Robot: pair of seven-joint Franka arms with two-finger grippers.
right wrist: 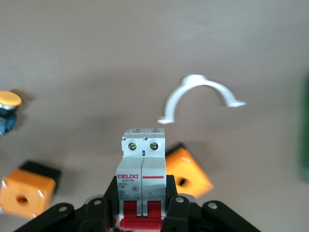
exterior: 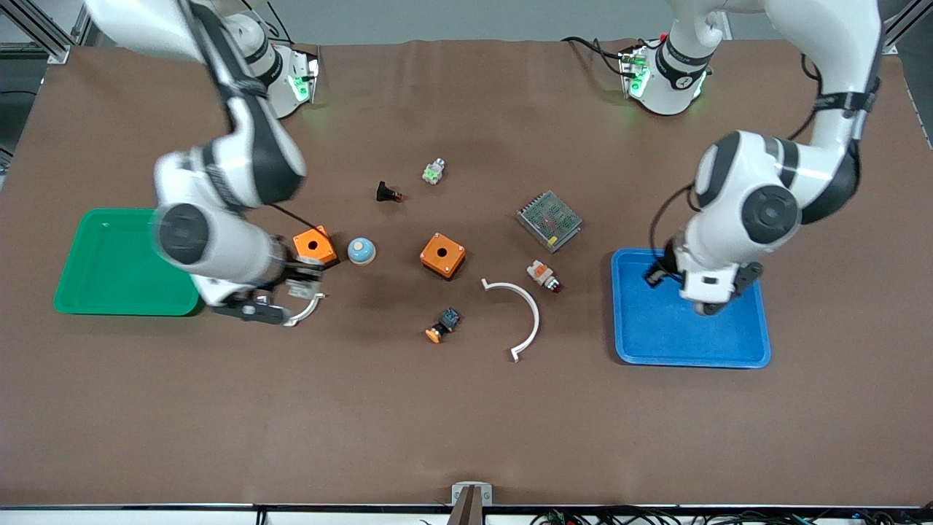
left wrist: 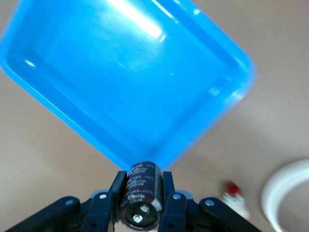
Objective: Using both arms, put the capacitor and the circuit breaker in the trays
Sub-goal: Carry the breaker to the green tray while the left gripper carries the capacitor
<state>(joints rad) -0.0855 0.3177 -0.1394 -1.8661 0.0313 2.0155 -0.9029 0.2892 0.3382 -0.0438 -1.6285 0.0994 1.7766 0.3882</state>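
Note:
My left gripper (exterior: 655, 276) hangs over the blue tray (exterior: 678, 335), at its edge toward the middle of the table. In the left wrist view the left gripper (left wrist: 141, 180) is shut on the capacitor (left wrist: 140, 191), a dark cylinder with a grey end, above the tray's rim (left wrist: 120, 82). My right gripper (exterior: 301, 283) is over the table between the green tray (exterior: 109, 255) and an orange box (exterior: 315, 245). In the right wrist view the right gripper (right wrist: 142, 187) is shut on the circuit breaker (right wrist: 142, 164), white-grey with red levers.
A small white clamp (exterior: 307, 309) lies under the right gripper. A blue dome (exterior: 361, 251), a second orange box (exterior: 442, 255), a large white arc (exterior: 523, 315), a red-tipped push-button (exterior: 544, 275), an orange-capped part (exterior: 442, 326) and a metal power supply (exterior: 549, 220) lie mid-table.

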